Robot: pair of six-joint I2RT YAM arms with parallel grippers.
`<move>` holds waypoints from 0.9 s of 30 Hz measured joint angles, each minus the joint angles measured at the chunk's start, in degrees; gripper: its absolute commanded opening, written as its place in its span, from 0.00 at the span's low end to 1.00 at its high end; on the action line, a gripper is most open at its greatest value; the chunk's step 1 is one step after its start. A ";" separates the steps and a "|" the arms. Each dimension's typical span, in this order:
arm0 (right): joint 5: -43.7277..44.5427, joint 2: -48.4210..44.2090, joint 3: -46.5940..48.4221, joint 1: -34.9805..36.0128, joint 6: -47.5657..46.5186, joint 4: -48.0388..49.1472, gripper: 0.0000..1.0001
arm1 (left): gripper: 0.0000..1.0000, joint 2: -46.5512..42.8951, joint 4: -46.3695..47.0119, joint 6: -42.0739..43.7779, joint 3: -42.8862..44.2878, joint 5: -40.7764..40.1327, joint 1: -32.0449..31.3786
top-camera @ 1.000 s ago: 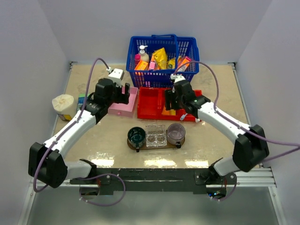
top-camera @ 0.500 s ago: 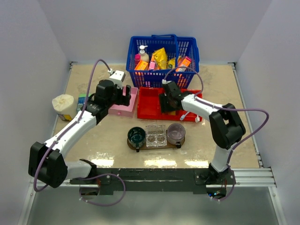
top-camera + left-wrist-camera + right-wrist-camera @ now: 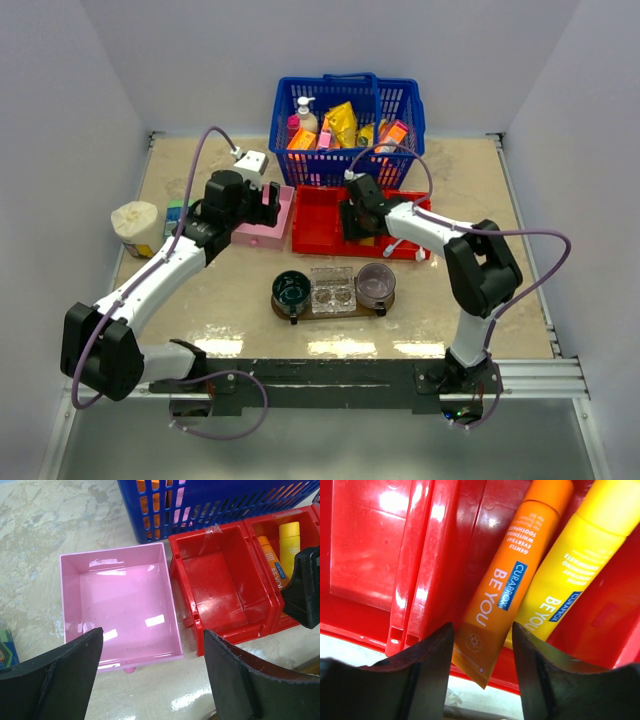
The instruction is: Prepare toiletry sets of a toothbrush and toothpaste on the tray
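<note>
On the left wrist camera I see my left gripper (image 3: 152, 680) hanging with its jaws spread wide over the near wall of the pink box (image 3: 120, 605). Just right of the box sits the red bin (image 3: 220, 590). One of its right-hand compartments holds an orange toothpaste tube (image 3: 270, 560) and a yellow toothpaste tube (image 3: 289, 545) side by side. The blue basket (image 3: 200, 505) stands behind both.

Robot lab test cell, plain pale walls (image 3: 330, 40) boxing in a marble-look counter (image 3: 470, 180), left arm (image 3: 160, 275) and right arm (image 3: 425, 228) bolted to a metal rail (image 3: 540, 378) (purple cables (image 3: 196, 152) trailing).
</note>
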 measured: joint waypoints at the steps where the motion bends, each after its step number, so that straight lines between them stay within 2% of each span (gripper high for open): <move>1: -0.04 0.00 -0.13 0.04 0.11 0.11 0.48 | 0.85 0.00 0.00 -0.02 0.00 0.00 0.00; 14: -0.24 -1.25 -0.68 0.09 1.38 0.79 0.25 | 0.85 0.00 0.00 0.00 0.00 0.02 0.00; 23: -1.16 -1.86 -0.87 0.09 2.80 0.81 0.01 | 0.85 0.00 0.02 -0.02 0.00 0.24 0.00; 27: -1.25 -1.92 -0.87 0.09 3.06 0.81 0.00 | 0.85 0.00 0.02 -0.02 0.00 0.35 0.00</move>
